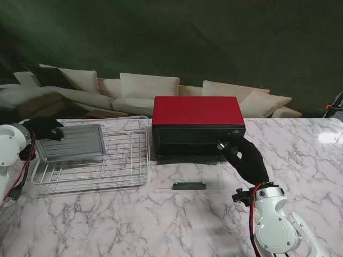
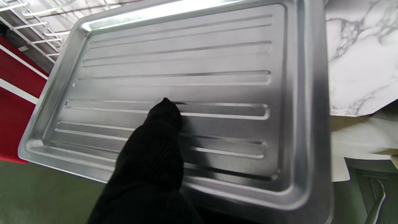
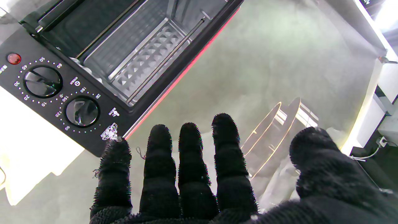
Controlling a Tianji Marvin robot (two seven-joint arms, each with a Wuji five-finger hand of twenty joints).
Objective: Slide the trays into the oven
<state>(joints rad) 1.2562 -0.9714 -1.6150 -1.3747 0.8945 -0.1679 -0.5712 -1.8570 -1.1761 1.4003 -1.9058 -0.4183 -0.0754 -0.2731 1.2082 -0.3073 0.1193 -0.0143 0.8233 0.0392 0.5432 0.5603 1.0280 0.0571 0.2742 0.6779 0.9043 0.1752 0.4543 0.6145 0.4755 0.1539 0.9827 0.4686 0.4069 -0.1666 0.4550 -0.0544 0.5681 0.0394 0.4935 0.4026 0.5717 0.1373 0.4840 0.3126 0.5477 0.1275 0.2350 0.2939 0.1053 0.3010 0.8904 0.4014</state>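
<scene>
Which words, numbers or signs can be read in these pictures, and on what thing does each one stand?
"10", "20", "30", "40", "50", "60": around one knob on the oven panel.
"90", "120", "150", "180", "220": around the other knob.
Small white signs and printing beside the knobs and the red lamp: too small to read.
Tray, rack: no text.

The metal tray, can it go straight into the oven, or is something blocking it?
Nothing visible blocks it. The metal tray is over the wire rack; the oven door lies open.
</scene>
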